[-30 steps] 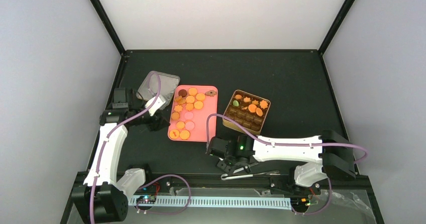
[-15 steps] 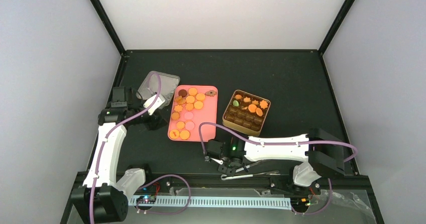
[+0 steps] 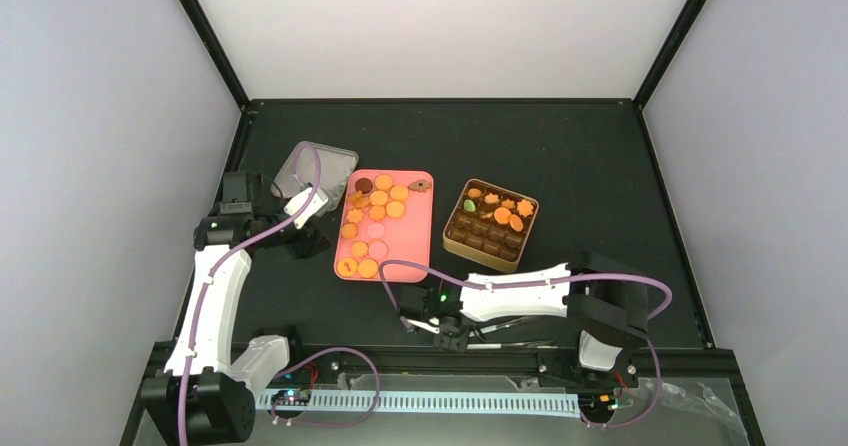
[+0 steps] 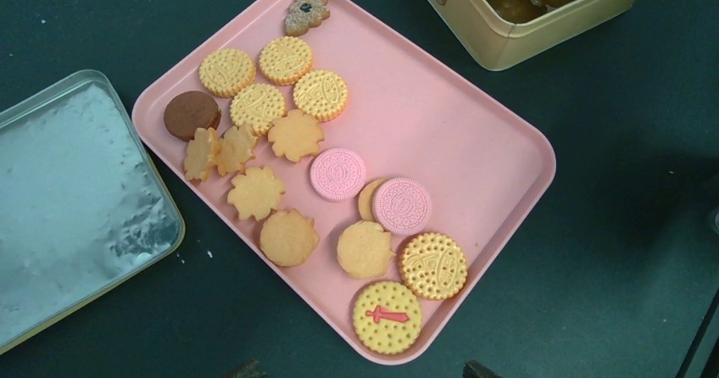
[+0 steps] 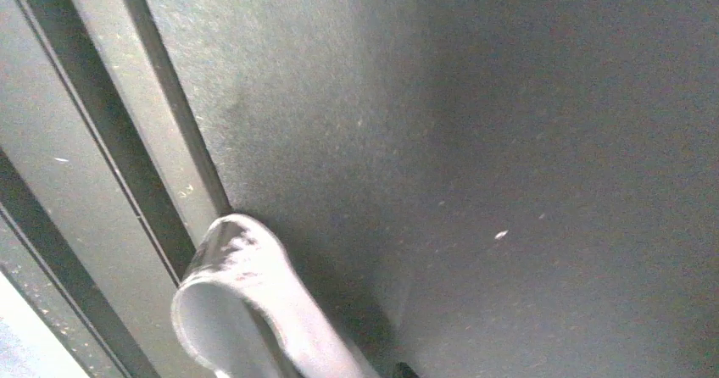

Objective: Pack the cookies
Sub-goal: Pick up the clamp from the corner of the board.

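Most cookies (image 4: 296, 135) on the pink tray (image 4: 441, 132), a few in the gold tin (image 4: 526, 43) near it, left hand (image 3: 315, 209) beside the tray, wide and empty, right hand (image 3: 443, 336) low at metal tongs (image 5: 242, 302) by the near counter (image 3: 560, 156) edge, its grip impossible to tell

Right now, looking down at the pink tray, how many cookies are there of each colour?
Orange-yellow cookies: 13 (one is half hidden under a pink one)
Pink cookies: 2
Dark brown cookie: 1
Tan flower cookie with a dark centre: 1
Total on the pink tray: 17
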